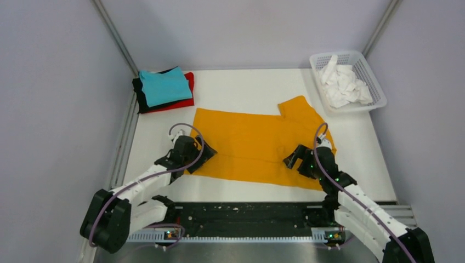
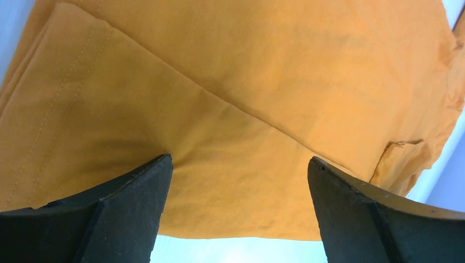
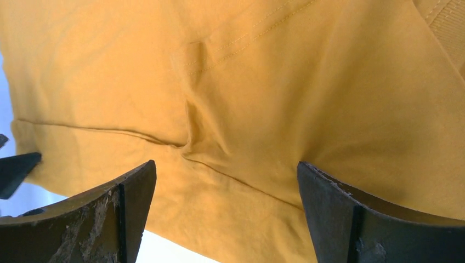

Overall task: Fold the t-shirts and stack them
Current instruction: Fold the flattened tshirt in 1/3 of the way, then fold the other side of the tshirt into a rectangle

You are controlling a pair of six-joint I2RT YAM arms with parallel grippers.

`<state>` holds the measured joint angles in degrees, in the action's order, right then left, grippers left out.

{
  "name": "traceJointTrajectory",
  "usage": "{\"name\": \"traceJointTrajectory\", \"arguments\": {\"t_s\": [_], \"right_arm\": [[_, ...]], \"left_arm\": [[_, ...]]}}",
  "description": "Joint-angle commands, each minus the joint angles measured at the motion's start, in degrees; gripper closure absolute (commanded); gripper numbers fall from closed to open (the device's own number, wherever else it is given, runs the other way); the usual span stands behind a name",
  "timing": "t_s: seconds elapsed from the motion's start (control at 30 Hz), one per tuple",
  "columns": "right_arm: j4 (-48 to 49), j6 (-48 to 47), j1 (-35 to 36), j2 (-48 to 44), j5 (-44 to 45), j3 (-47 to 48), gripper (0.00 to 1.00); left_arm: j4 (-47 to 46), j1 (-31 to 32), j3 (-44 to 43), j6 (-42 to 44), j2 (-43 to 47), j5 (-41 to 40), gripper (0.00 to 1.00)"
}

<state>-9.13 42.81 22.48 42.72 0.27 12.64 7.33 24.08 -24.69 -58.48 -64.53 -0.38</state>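
orange tee [image 1: 252, 143], L gripper [image 2: 239, 165], R gripper [image 3: 226, 170] spread

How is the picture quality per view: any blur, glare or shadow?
Top external: sharp, evenly lit, no glare on the orange t-shirt. Left wrist: the left fingers throw a shadow on the cloth; the table below is washed out. Right wrist: stitching sharp, right fingers dark.

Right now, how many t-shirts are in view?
4. A mustard-orange t-shirt lies spread out in the middle. The teal t-shirt, black t-shirt and red t-shirt sit folded in one stack at the far left, teal on top. More could be hidden inside that stack.
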Motion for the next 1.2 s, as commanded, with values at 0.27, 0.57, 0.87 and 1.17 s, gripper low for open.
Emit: {"name": "traceJointTrajectory", "arguments": {"t_s": [0.27, 0.57, 0.87, 1.17], "right_arm": [[-23.94, 9.84, 1.08, -15.81, -1.46, -0.46, 0.02], [-24.17, 7.82, 1.07, -13.93, 3.99, 3.79, 0.01], [-23.76, 3.28, 1.07, -13.97, 4.97, 7.69, 0.01], [-14.06, -2.03, 1.08, -9.42, 5.39, 17.03, 0.01]], "left_arm": [[21.26, 6.91, 13.49, -13.14, 18.73, 4.41, 0.01], [32.41, 8.63, 13.51, -13.20, 28.25, 7.80, 0.01], [35.78, 8.62, 6.14, -9.78, 27.97, 2.95, 0.01], [31.40, 8.32, -11.21, -0.59, 20.68, -16.44, 0.01]]}}
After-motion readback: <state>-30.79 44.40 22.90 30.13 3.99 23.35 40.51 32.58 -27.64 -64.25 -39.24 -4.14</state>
